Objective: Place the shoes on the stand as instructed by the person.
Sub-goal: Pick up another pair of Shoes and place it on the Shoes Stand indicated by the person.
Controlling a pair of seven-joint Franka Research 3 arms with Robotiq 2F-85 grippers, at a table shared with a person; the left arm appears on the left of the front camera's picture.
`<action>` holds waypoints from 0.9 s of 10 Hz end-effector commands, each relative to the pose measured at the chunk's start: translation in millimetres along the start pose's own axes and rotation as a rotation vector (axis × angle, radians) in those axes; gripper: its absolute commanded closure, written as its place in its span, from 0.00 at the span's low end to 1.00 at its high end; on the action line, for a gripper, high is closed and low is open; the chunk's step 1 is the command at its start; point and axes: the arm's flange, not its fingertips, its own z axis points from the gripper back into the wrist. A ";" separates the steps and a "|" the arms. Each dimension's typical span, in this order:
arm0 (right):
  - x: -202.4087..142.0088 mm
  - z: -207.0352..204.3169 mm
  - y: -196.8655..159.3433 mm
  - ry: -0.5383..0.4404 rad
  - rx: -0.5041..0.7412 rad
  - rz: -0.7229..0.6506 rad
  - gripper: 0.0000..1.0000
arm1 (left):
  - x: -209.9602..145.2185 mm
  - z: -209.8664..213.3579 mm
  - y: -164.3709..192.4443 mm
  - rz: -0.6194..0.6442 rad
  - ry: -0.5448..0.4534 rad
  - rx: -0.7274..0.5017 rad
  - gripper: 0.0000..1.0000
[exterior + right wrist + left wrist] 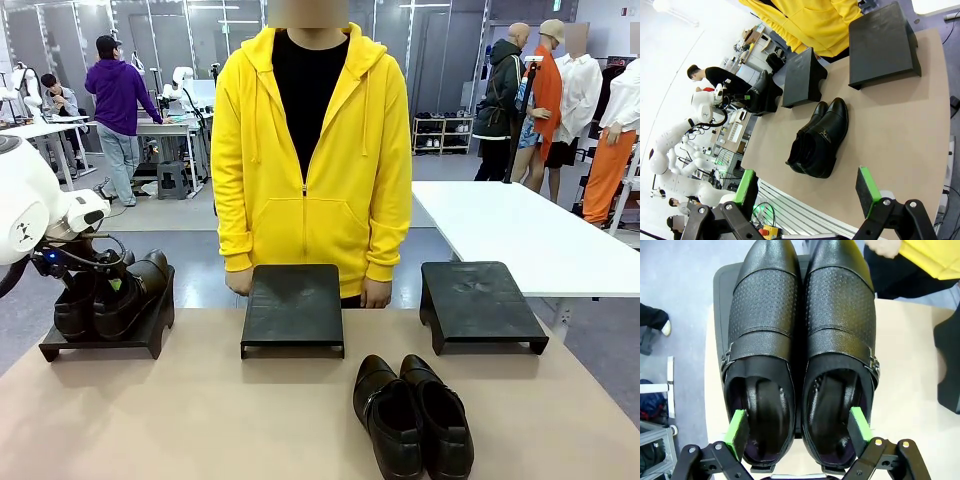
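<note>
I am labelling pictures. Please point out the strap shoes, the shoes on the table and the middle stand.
strap shoes (760, 346): left wrist view, on one shoe's strap.
shoes on the table (432, 405): front view, on one shoe's upper.
middle stand (292, 300): front view, on its bare top.

Room's bright & even, lit by ceiling strips overhead, so on my bench there's only soft, short shadow under the stands & beside the plain shoes. My left wrist view is sharp mid-frame, w/ pale sheen on the toes of the strapped shoes, floor at the edges a bit soft. My right wrist view is heavy fisheye: bench edge bows, top-left bg blows out white.
</note>
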 end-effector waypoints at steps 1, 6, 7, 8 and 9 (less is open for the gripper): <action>0.3 0.0 1.2 -0.005 0.009 0.010 0.00 | 0.0 0.0 0.0 0.000 0.000 0.000 0.01; 0.3 0.0 1.2 -0.005 0.009 0.010 0.00 | -33.2 125.8 54.2 0.098 0.080 -0.374 0.00; 0.3 0.0 1.2 -0.005 0.009 0.010 0.00 | -48.0 140.9 68.5 0.107 0.096 -0.461 0.00; 0.3 0.0 1.2 -0.005 0.009 0.010 0.00 | -70.0 158.3 88.9 0.116 0.118 -0.589 0.00; 0.3 0.0 1.2 -0.005 0.009 0.010 0.00 | -99.0 175.3 114.2 0.148 0.129 -0.741 0.00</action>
